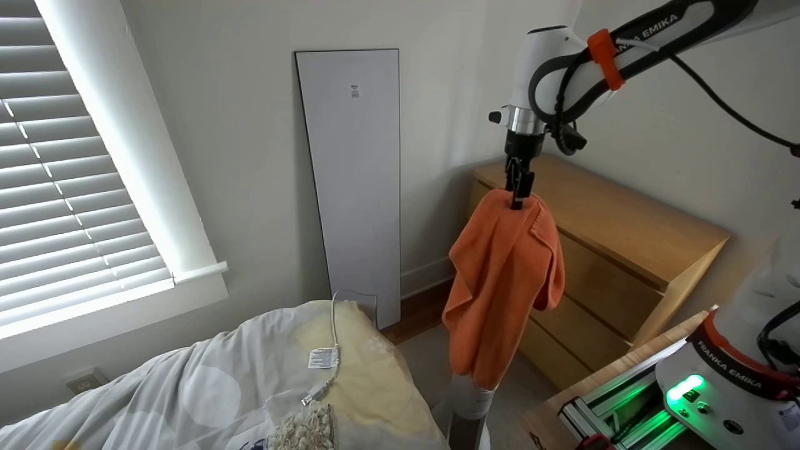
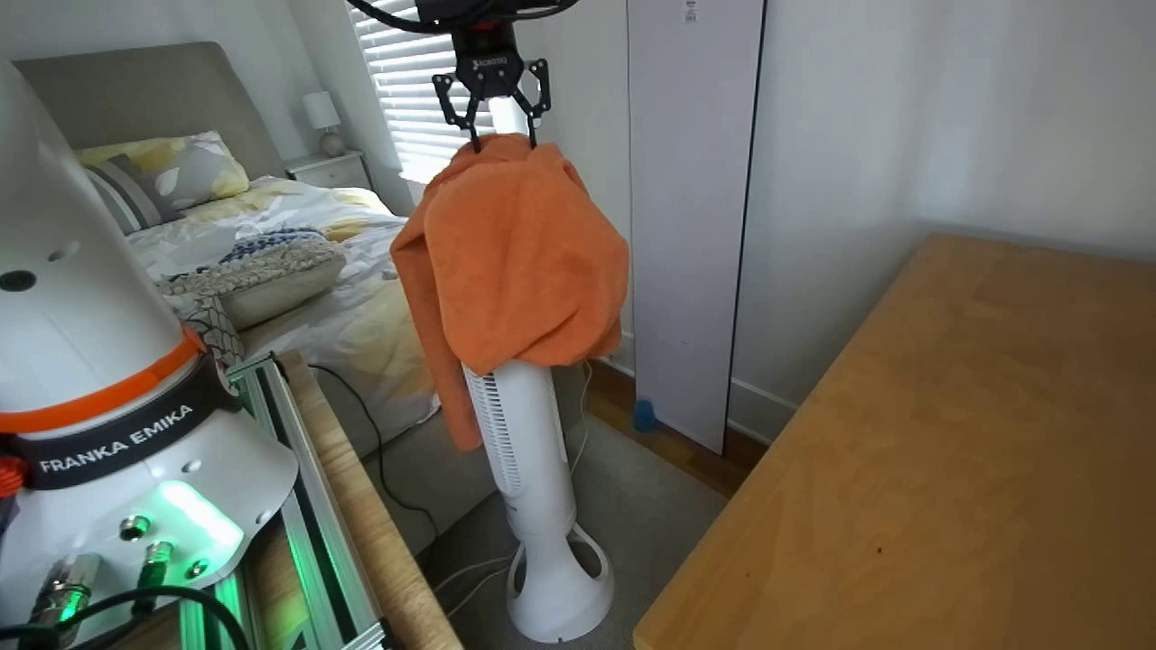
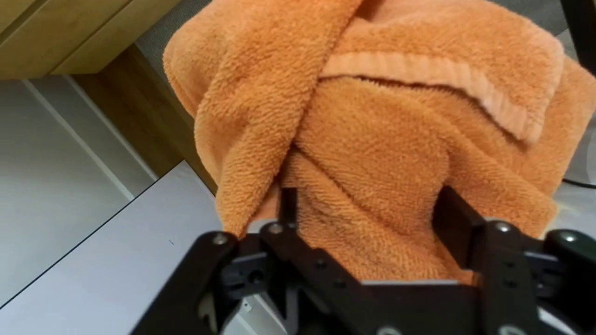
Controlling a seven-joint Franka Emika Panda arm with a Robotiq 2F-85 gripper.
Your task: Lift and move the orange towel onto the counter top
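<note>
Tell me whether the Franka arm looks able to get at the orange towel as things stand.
Likely yes: the gripper stands open right at the top of the orange towel, with nothing visible in the way.

We see the orange towel (image 2: 524, 262) just below the gripper (image 2: 504, 142), touching its tips: plain, wrinkled, hanging limp, ribbed hem showing. Flat, light tan counter top (image 2: 975, 433): we log it off to the gripper's side, apart from the towel.
</note>
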